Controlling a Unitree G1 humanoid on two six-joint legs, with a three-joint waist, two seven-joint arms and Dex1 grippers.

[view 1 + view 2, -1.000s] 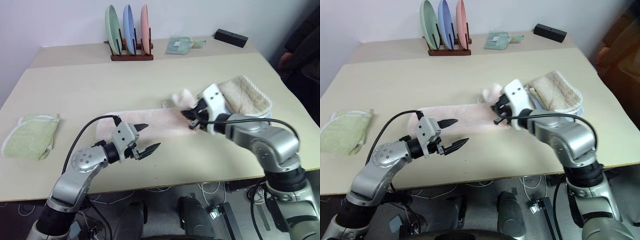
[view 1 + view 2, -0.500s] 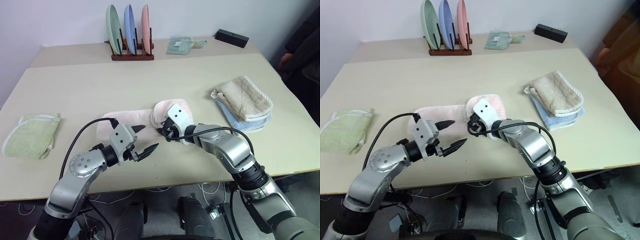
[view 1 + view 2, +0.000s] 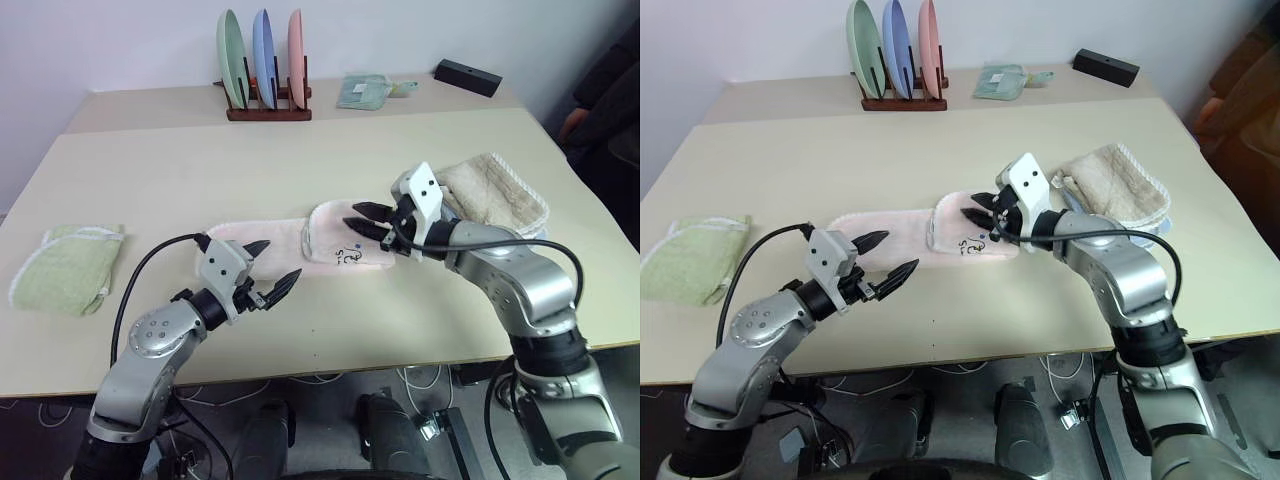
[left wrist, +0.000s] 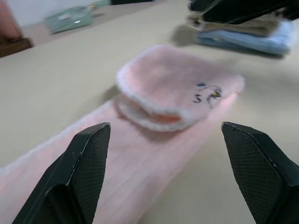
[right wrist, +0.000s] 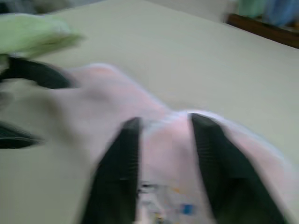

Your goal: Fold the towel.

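The pink towel (image 3: 300,245) lies mid-table, its right end folded over onto itself with the handwritten mark facing up. The right gripper (image 3: 362,220) hovers above the fold with its fingers slightly apart and empty; the left gripper (image 3: 272,268) is spread wide beside the towel's near edge.

The towel (image 3: 300,243) is fluffy pale pink terry cloth with white edging – matt and napped. The green towel (image 3: 65,268) and beige towel (image 3: 497,192) show the same looped cloth. The table (image 3: 300,150) is smooth, matt beige laminate. The plates (image 3: 262,58) are glossy – their rack (image 3: 268,112) is dark wood. The gripper fingers (image 4: 254,165) are black textured plastic.
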